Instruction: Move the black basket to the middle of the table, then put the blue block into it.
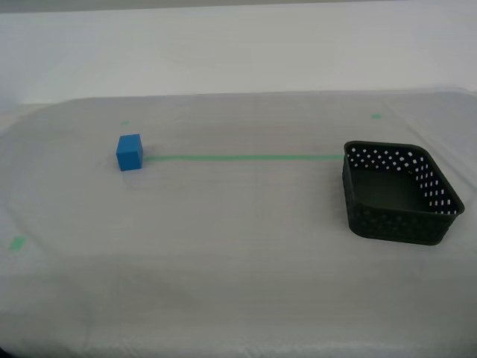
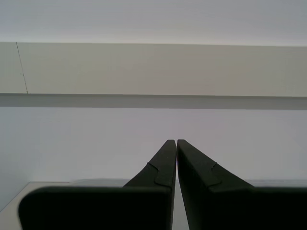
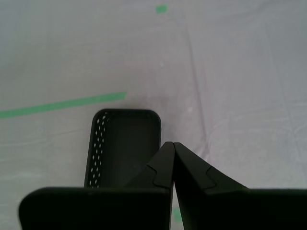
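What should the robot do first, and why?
Probably open my first end effector and lower it to the black basket. Its fingers are shut above the basket, which sits empty at the exterior view's right, away from mid-table; the blue block waits on the table.

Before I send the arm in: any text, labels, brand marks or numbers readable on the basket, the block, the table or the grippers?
None: no view shows a word, number or brand.
Black basket: perforated walls only, no label.
Blue block: plain faces.
Table: only a green tape line and small green marks, no writing.
My first gripper and my second gripper: plain black, unmarked.
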Robot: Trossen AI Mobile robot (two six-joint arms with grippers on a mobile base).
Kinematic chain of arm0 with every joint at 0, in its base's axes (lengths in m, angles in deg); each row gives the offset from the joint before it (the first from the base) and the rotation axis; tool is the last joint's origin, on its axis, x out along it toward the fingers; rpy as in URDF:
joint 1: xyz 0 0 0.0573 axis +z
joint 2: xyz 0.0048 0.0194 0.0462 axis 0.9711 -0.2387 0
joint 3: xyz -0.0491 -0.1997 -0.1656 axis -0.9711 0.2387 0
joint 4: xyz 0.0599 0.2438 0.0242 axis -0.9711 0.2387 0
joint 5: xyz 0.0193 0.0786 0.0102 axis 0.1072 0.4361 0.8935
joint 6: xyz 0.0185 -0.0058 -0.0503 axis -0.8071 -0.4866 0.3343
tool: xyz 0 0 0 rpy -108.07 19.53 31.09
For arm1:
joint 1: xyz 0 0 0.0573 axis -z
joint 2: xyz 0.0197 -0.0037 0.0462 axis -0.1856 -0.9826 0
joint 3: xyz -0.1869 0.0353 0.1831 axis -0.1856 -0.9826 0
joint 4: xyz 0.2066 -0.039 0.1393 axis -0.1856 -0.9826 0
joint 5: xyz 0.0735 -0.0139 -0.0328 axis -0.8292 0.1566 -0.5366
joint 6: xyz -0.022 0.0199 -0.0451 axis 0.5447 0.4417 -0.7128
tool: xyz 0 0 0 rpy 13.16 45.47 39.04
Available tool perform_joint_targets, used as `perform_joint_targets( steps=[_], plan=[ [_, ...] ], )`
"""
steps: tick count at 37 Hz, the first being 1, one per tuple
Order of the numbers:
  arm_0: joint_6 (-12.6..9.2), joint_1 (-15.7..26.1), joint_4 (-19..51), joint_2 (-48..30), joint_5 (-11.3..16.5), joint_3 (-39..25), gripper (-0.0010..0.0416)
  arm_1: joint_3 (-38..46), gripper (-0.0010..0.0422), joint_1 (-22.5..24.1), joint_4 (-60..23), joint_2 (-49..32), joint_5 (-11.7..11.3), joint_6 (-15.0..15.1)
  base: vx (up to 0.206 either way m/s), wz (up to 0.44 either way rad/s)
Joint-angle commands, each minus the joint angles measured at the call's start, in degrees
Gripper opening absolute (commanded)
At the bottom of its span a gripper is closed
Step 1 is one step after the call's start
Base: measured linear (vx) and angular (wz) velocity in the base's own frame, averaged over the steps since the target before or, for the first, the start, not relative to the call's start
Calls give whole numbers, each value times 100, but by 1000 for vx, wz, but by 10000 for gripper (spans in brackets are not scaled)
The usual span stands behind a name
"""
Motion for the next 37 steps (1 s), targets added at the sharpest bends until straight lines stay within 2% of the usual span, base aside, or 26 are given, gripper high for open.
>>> perform_joint_targets(
  steps=[1, 9, 14, 23, 29, 37],
  plan=[
    [-68, 2, 363, -15, 17, -79, 0, 2, 0, 2, 15, 2, -4, 9, 0, 0],
    [-66, 2, 1338, -188, 42, -170, 0, 2, 0, 2, 13, 2, -4, 9, 0, 0],
    [9, 2, 1639, -354, 42, -170, 0, 2, 0, 2, 11, 2, -4, 9, 0, 0],
    [22, 2, 1652, -828, 61, -170, 0, 2, 0, 2, 9, 2, -4, 9, 0, 0],
    [92, 2, 1419, -1231, 61, -170, 0, 2, 0, 2, 9, 2, -4, 9, 0, 0],
    [-15, 2, 1016, -1576, 232, -170, 0, 2, 0, 2, 9, 2, -4, 9, 0, 0]
  ],
)
